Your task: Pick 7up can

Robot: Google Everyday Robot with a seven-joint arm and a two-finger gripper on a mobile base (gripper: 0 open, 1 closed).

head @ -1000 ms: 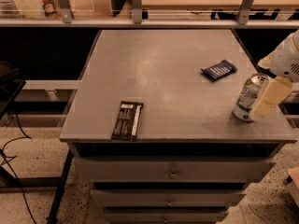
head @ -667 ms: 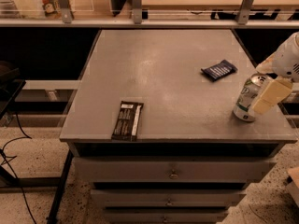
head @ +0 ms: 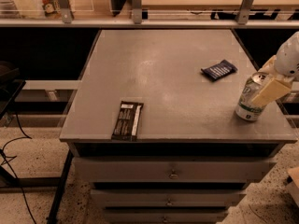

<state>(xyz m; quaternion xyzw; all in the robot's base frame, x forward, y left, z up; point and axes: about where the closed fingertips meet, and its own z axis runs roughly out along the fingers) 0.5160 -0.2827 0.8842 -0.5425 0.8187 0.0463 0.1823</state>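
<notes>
A grey tabletop (head: 163, 73) sits over a stack of drawers (head: 173, 170). A long dark snack bar (head: 127, 120) lies at seven o'clock on it, near the front edge. A small dark blue packet (head: 219, 70) lies flat toward two o'clock, well apart from the bar.

7up can (head: 247, 107) on counter (head: 163, 69), near front right corner. At counter right edge: end effector (head: 264, 82), against can's upper part. Small packet (head: 219, 70) behind can, slightly left. Long packet (head: 127, 120) at front edge, left of centre, well apart from can. Drawers (head: 173, 169) below counter.
</notes>
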